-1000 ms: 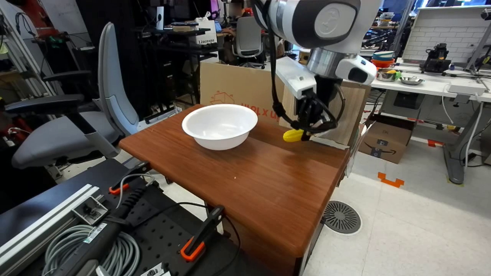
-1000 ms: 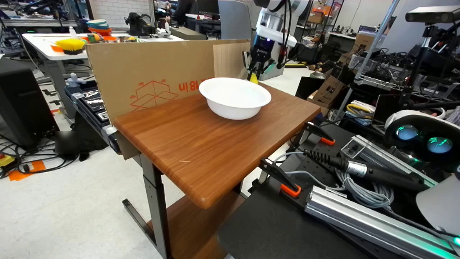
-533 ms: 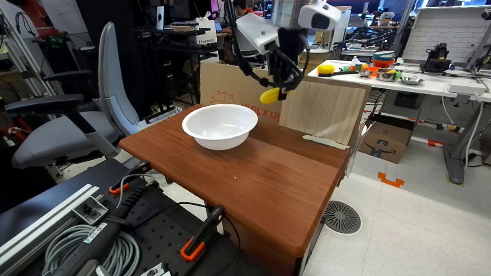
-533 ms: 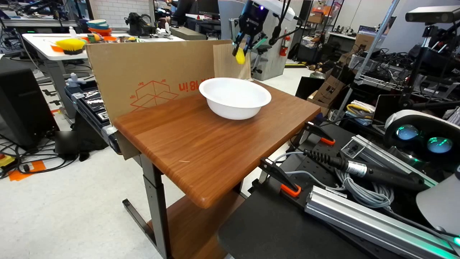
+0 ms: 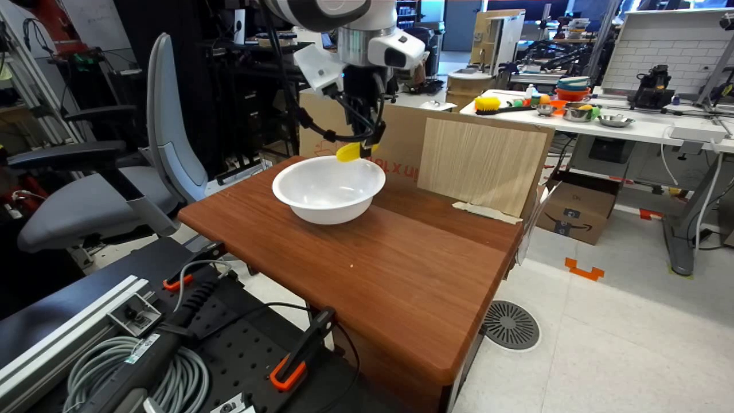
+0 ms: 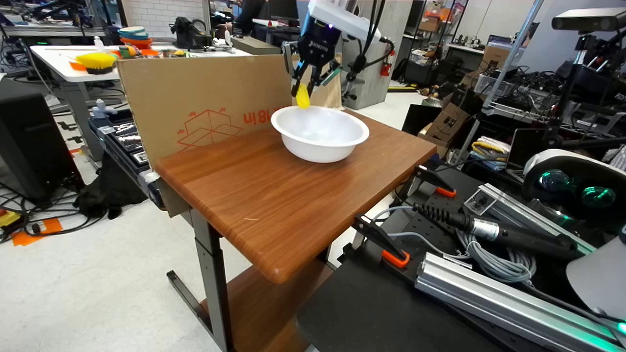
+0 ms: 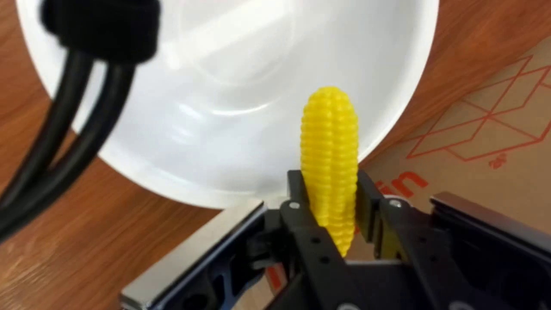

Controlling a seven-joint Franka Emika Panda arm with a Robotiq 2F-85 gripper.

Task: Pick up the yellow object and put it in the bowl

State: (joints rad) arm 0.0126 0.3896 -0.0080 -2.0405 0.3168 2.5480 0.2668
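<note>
A robot arm [image 5: 355, 49] held a ridged yellow object [image 7: 329, 137] at the edge of a white bowl [image 6: 320, 152], its black claw [image 7: 330, 189] drawn in until the fingers [image 7: 298, 191] pressed on both long sides of the piece, parted only by what they gripped. The yellow object, rounded at its tip and lined with rows of kernel-like bumps, reached past the fingers over the bowl's glossy interior in the wrist view, its other end tucked between them. In both exterior views it hung by the side of the rim nearest a sheet of cardboard [image 6: 210, 88] printed in red; whether piece and rim touched could not be told. The bowl stood upright on a brown wood-grain surface [image 5: 395, 275]. A pale panel [image 5: 481, 166] covered part of the cardboard. Alongside, black clamps [image 6: 381, 238] with orange ends and a coil of gray cable [image 5: 192, 367] sat at a black tabletop [image 6: 371, 303], with a gray office chair [image 5: 178, 155] near the surface in an exterior view. Farther back, a white table [image 5: 648, 129] carried a yellow brush [image 5: 487, 104] and stacked dishes [image 5: 572, 86].
</note>
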